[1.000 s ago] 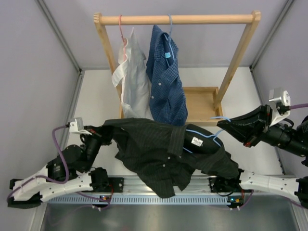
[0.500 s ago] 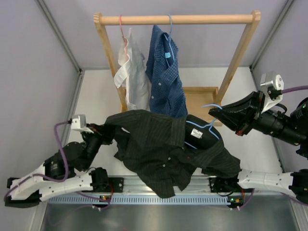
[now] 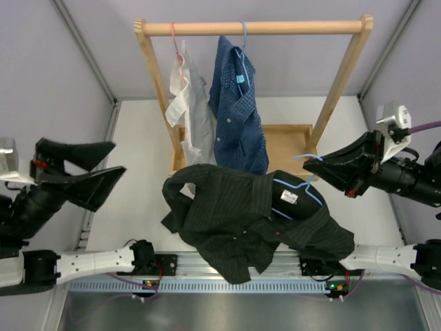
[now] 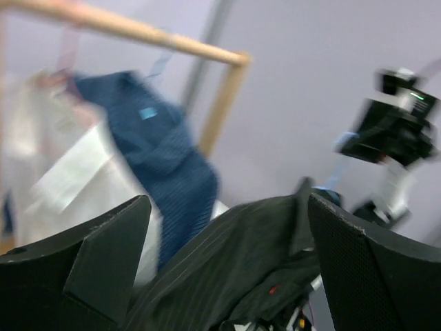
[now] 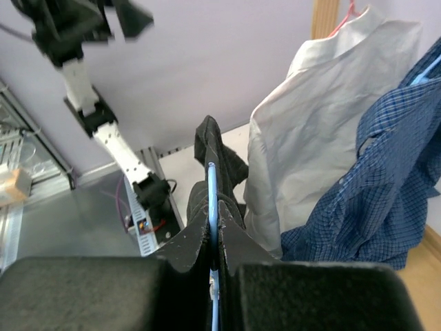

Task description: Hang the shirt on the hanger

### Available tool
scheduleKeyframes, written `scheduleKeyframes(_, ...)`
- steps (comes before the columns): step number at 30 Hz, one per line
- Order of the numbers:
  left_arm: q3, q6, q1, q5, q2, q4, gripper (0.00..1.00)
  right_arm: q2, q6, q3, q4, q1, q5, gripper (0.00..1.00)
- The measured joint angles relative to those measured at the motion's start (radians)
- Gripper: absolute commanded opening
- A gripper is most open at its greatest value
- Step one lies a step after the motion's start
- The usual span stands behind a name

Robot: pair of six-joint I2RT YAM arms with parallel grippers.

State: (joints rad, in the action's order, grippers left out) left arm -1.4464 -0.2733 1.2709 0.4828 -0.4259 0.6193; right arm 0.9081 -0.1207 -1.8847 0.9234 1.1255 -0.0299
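Three shirts are in view: one black striped shirt [image 3: 234, 214], one white shirt [image 3: 189, 117] and one blue checked shirt [image 3: 238, 117]. The hangers also number three: one light-blue wire hanger [image 5: 212, 193], one pink hanger [image 3: 173, 34] and one blue hanger [image 3: 243, 34]. There is a single wooden rack [image 3: 255, 28], a single wooden tray [image 3: 286, 148] and one white surface [image 3: 138, 179]. Two claws show, the left claw [image 3: 118, 157] and the right claw [image 3: 325, 165].
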Motion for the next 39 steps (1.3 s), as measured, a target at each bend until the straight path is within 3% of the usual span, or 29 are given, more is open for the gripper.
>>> scheduleKeyframes(4,-0.254,0.159,0.0,-0.335,-0.385,-0.042,0.98,0.0,0.006,0.048,0.035,0.0,-0.061,0.0)
scheduleKeyframes(11,-0.274,0.359,0.0,-0.681,-0.872,0.08,0.98,-0.002,0.011,0.118,0.068,0.0,-0.136,0.0)
scheduleKeyframes(14,-0.249,0.396,0.0,-0.749,-0.919,0.124,0.97,-0.005,0.018,0.123,0.072,0.0,-0.153,0.0)
scheduleKeyframes(17,-0.243,0.421,0.0,-0.811,-0.907,0.138,0.79,-0.006,0.026,0.124,0.072,0.0,-0.161,0.0)
scheduleKeyframes(27,-0.145,0.441,-0.047,-0.954,-0.838,0.131,0.76,-0.006,0.045,0.124,0.072,0.0,-0.177,0.0)
scheduleKeyframes(29,-0.136,0.439,-0.085,-0.992,-0.836,0.13,0.63,-0.006,0.05,0.125,0.072,0.0,-0.188,0.0)
scheduleKeyframes(30,-0.133,0.436,-0.107,-1.011,-0.835,0.131,0.48,-0.006,0.051,0.126,0.072,0.0,-0.197,0.0)
scheduleKeyframes(32,-0.133,0.431,-0.136,-1.037,-0.835,0.13,0.39,-0.006,0.052,0.13,0.07,0.0,-0.212,0.0)
scheduleKeyframes(36,-0.133,0.43,-0.142,-1.093,-0.841,0.13,0.0,-0.005,0.068,0.138,0.069,0.0,-0.24,0.0)
scheduleKeyframes(39,-0.132,0.437,-0.142,-1.143,-0.848,0.134,0.0,-0.006,0.079,0.142,0.065,0.0,-0.246,0.0)
